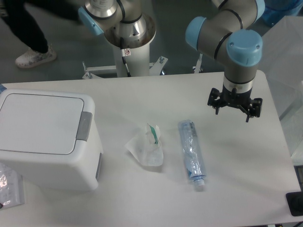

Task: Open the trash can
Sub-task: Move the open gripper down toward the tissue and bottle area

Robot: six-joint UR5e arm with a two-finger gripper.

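On my feed the large white boxy plastic trash can [45,142] at left looks smooth and faintly glossy, its grey latch tab [85,126] matt. The white bench [227,189] is matt; the crushed clear plastic bottle [191,149] glints; the crumpled white wrapper [147,149] looks thin and papery.

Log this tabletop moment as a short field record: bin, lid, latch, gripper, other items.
bin: white trash can, left side of the table
lid: flat, closed
latch: grey tab on the lid's right edge, untouched
gripper: gripper hangs over the table's right part, far from the bin, holding nothing; open
other items: crumpled wrapper mid-table; flattened plastic bottle lying to its right; clear plastic bag at the bin's lower left
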